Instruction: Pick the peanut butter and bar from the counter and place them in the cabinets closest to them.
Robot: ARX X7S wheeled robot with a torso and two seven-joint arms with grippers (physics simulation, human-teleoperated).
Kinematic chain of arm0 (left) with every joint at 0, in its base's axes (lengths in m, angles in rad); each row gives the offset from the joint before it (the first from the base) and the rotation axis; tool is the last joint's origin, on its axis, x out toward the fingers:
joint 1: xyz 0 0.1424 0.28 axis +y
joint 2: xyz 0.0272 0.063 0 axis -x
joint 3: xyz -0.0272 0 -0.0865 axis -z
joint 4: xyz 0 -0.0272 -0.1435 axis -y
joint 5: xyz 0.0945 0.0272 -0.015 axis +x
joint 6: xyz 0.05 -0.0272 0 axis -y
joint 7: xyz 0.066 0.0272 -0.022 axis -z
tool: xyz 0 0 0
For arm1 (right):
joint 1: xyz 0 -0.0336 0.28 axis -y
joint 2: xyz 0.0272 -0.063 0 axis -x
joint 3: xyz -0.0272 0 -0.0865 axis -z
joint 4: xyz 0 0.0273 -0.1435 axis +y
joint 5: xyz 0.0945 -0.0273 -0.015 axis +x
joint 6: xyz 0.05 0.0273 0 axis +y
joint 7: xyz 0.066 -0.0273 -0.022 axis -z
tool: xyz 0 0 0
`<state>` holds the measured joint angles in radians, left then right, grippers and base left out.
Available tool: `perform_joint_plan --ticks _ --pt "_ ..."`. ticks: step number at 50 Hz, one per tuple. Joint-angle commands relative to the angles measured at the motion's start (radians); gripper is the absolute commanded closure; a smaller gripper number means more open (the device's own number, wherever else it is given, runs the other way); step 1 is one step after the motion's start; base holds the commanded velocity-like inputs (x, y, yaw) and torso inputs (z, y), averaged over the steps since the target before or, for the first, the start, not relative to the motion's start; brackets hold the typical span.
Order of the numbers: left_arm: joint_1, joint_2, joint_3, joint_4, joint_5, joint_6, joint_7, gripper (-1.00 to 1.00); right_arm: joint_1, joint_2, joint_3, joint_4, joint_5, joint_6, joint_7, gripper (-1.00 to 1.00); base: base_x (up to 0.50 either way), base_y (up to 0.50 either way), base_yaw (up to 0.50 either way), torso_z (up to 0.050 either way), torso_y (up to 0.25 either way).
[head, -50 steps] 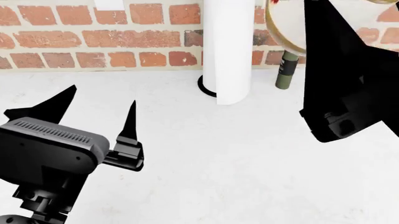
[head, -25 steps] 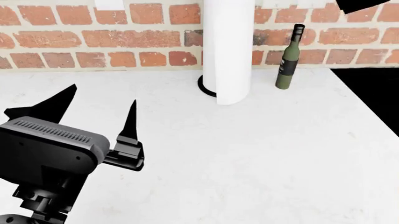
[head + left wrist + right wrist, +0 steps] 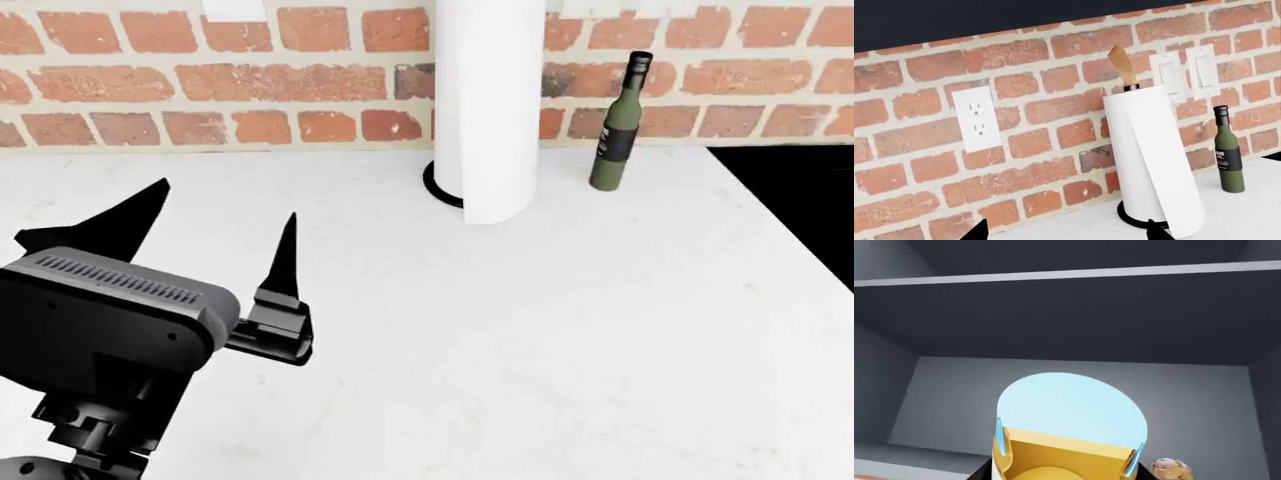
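Observation:
In the right wrist view the peanut butter (image 3: 1074, 407) fills the lower middle, light blue lid up over yellowish contents. My right gripper (image 3: 1064, 476) is shut on it, dark jaws pressed to both sides of the jar. Jar and gripper sit in the opening of a dark grey cabinet (image 3: 1054, 320), below its shelf. The right gripper is out of the head view. My left gripper (image 3: 224, 205) hovers open and empty over the left part of the white counter (image 3: 561, 330); its wrist view shows the open left gripper (image 3: 1067, 236) facing the brick wall. The bar is out of view.
A tall paper towel roll (image 3: 487, 100) and a dark green bottle (image 3: 619, 125) stand at the back of the counter against the brick wall. The counter's right edge (image 3: 787, 235) meets a black surface. A small brown lumpy item (image 3: 1169, 469) lies inside the cabinet beside the jar.
The right arm with the jar rose out of the head view's upper right, uncovering the green bottle. The left gripper barely moved.

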<state>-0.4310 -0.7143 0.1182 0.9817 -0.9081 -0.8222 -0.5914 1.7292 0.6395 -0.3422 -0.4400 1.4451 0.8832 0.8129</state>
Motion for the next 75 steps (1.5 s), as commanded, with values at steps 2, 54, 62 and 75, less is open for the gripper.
perform_joint_plan --ticks 2,54,62,75 --pt "-0.001 -0.004 0.007 -0.003 -0.002 0.011 -0.004 -1.00 0.072 -0.045 -0.043 0.095 -0.095 0.023 -0.039 1.00 0.00 0.00 0.00 0.000 0.000" --pt "-0.018 -0.035 0.029 -0.006 -0.028 0.035 -0.037 -1.00 0.627 -0.532 -0.129 1.476 -0.952 -0.093 -0.860 1.00 0.00 0.00 0.00 0.000 0.000" --pt "-0.016 -0.040 0.031 -0.005 -0.033 0.039 -0.043 -1.00 0.627 -0.617 0.161 1.532 -1.380 -0.045 -1.000 1.00 0.00 0.00 0.00 0.000 0.001" --pt "-0.006 -0.044 0.040 -0.013 -0.018 0.055 -0.038 -1.00 0.627 -0.637 0.217 1.610 -1.494 -0.050 -1.040 1.00 0.00 0.00 0.00 0.000 0.000"
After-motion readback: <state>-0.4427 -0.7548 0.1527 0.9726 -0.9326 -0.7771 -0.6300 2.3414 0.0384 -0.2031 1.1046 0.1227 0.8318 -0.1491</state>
